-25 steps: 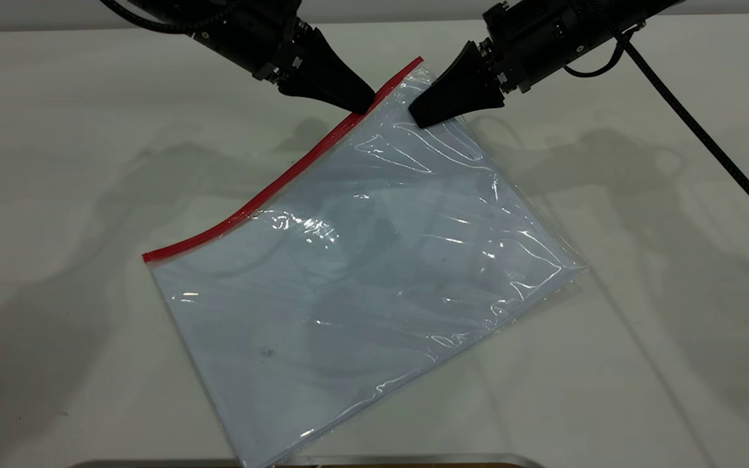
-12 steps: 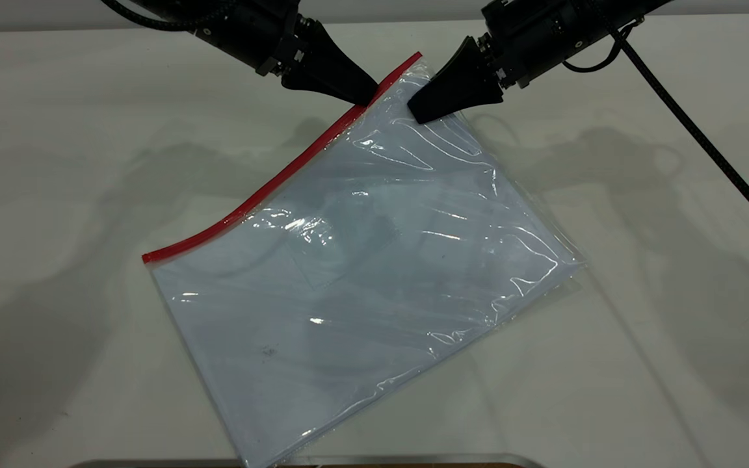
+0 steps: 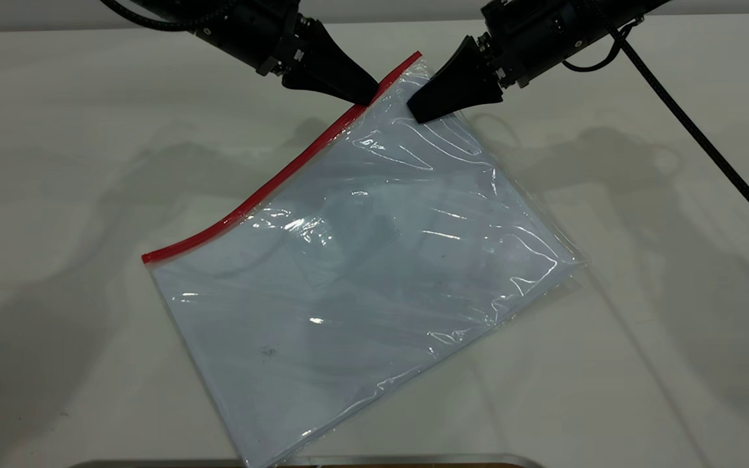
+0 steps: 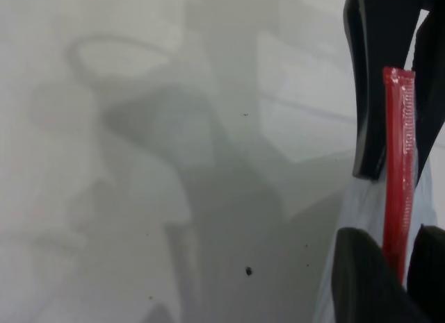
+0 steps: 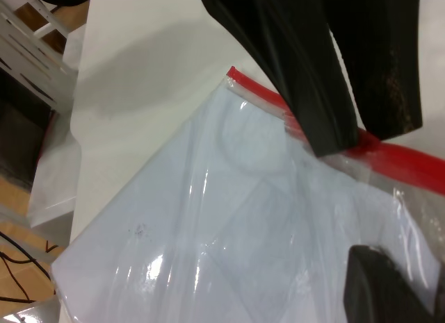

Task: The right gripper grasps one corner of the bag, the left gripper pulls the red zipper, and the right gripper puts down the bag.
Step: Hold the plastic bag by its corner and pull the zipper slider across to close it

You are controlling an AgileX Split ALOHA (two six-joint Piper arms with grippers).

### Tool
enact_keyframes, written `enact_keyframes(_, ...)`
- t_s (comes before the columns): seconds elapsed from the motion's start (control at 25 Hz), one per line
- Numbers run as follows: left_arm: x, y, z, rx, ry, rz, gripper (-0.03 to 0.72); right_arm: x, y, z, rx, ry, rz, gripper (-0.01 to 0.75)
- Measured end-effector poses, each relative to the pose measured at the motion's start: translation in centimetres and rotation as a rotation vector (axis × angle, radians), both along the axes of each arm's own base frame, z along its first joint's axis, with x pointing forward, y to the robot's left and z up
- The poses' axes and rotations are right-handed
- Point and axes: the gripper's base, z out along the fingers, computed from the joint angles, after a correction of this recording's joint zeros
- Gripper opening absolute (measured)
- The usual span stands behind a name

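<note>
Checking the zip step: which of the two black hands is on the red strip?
The left hand: it meets the red zipper, while the right hand sits on the bag.

Exterior looks steeply down; wrist views close.

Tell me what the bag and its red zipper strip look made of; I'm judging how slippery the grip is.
The bag looks like thin clear plastic film, glossy: bright highlights run along its wrinkles and pale contents show through. The red zipper seems a stiffer, opaque plastic strip with a duller sheen, bending in one smooth curve rather than wrinkling.
</note>
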Motion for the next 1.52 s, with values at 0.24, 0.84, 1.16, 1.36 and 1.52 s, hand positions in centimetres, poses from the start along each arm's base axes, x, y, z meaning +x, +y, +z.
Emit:
enact_keyframes(0.24, 0.0, 0.0, 0.0, 0.0, 0.001, 0.0, 0.144, 0.0, 0.0, 0.0, 0.0, 0.0, 0.0, 0.034)
enact_keyframes(0.84, -0.1, 0.1, -0.1, 0.012, -0.001, -0.019, 0.051, 0.0, 0.0, 0.0, 0.001, 0.001, -0.001, 0.034)
enact_keyframes(1.16, -0.3, 0.3, -0.5, 0.062, 0.008, -0.039, 0.051, 0.1, -0.5, 0.0, 0.005, 0.027, -0.02, 0.034)
enact_keyframes(1.36, -0.3, 0.3, -0.7, 0.097, -0.003, -0.038, 0.051, 0.6, -2.3, 0.1, 0.015, 0.051, -0.065, 0.034)
enact_keyframes(1.52, -0.2, 0.8, -1.0, 0.129, 0.001, -0.037, 0.051, 1.0, -3.7, 0.2, 0.024, 0.058, -0.097, 0.034)
